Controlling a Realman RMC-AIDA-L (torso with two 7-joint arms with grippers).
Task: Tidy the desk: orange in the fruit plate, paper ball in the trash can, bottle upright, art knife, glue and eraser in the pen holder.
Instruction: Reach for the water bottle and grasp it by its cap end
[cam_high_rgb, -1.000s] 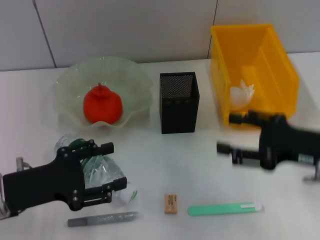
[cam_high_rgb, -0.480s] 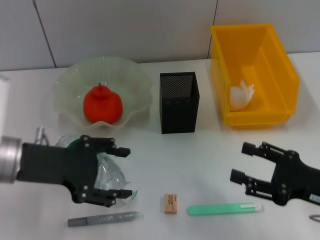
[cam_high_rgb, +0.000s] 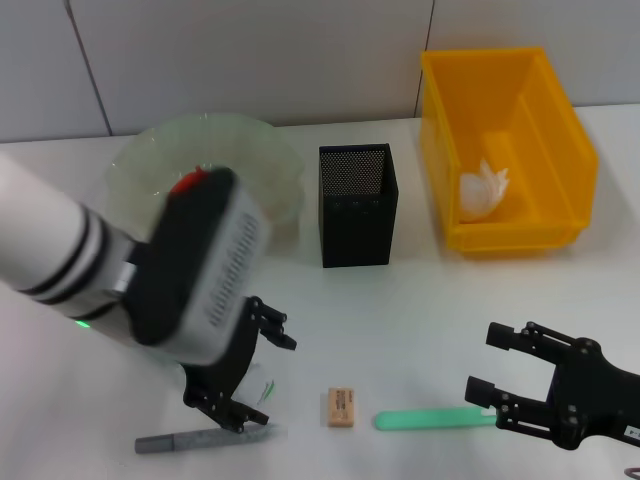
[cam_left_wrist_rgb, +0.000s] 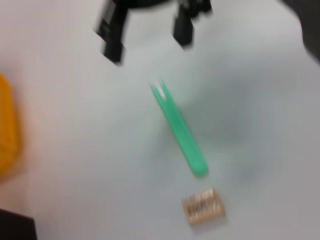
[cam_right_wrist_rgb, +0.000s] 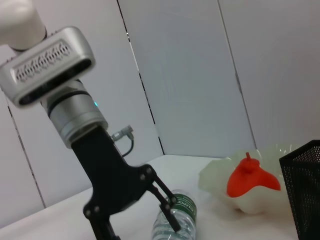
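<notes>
Left end effector (cam_high_rgb: 240, 370) swung down over bottle (cam_right_wrist_rgb: 175, 222) | fingers spread

left tool (cam_high_rgb: 243, 375): fingers spread, pointing down | right tool (cam_high_rgb: 500, 365): fingers spread, low over table

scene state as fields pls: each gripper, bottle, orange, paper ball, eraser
left gripper: open, fingers either side of the lying bottle
right gripper: open, over the desk near the green tool
orange: in fruit plate
paper ball: in trash can
eraser: on desk, outside pen holder
</notes>
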